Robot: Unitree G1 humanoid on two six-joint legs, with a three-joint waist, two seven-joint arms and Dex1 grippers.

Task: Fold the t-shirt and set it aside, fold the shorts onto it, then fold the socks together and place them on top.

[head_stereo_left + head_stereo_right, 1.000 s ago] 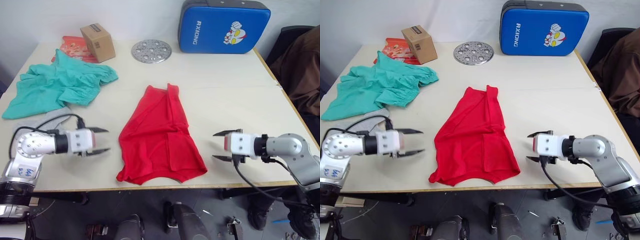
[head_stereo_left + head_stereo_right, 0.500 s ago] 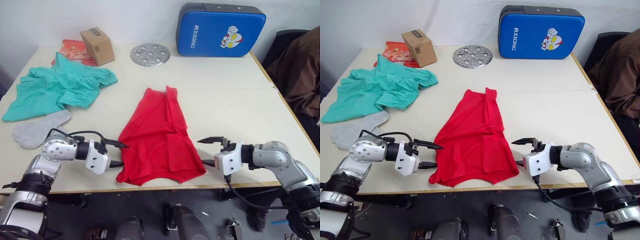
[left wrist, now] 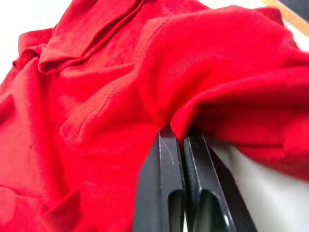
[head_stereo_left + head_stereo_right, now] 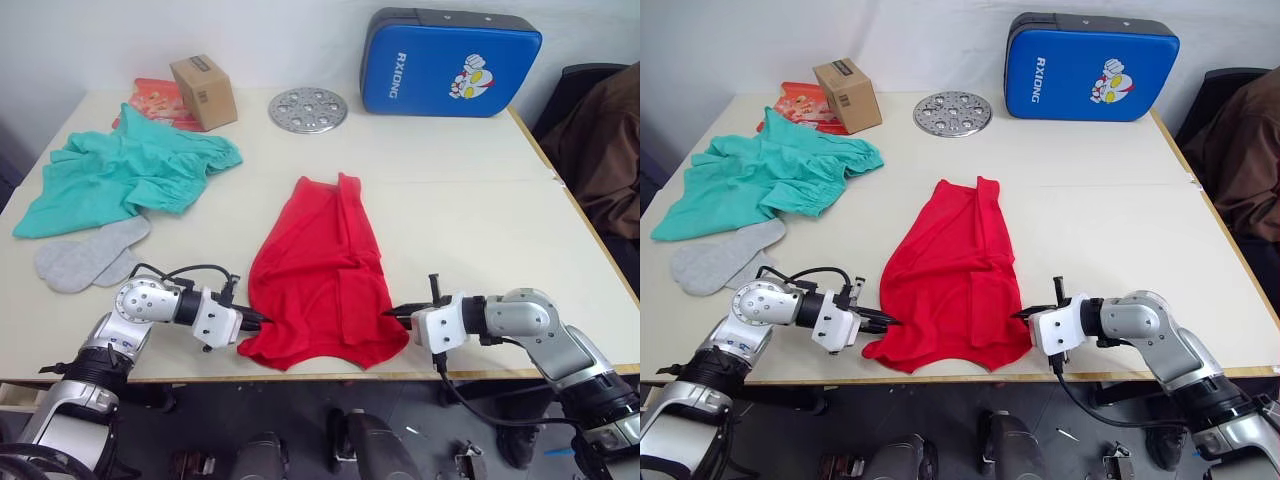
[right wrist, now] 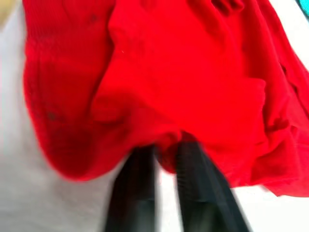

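The red t-shirt point(image 4: 318, 268) lies lengthwise on the middle of the table, partly folded, with its wide end toward the front edge. My left gripper point(image 4: 256, 322) is shut on the shirt's near left edge, and the left wrist view shows cloth pinched between the black fingertips point(image 3: 166, 145). On the near right edge my right gripper point(image 4: 392, 314) is shut, with red cloth point(image 5: 164, 96) bunched over its tips. At the far left the teal shorts point(image 4: 120, 172) lie crumpled. The grey socks point(image 4: 88, 256) rest just in front of them.
A cardboard box point(image 4: 204, 90) and a red packet point(image 4: 157, 98) sit at the back left, a perforated metal disc point(image 4: 307, 109) beside them. A blue pad point(image 4: 450, 62) leans against the back wall. A brown jacket point(image 4: 600, 140) is on a chair beside the table's right side.
Both grippers, open a second ago and standing apart from the shirt, have moved inward to its near corners and shut on the cloth. The camera has shifted slightly.
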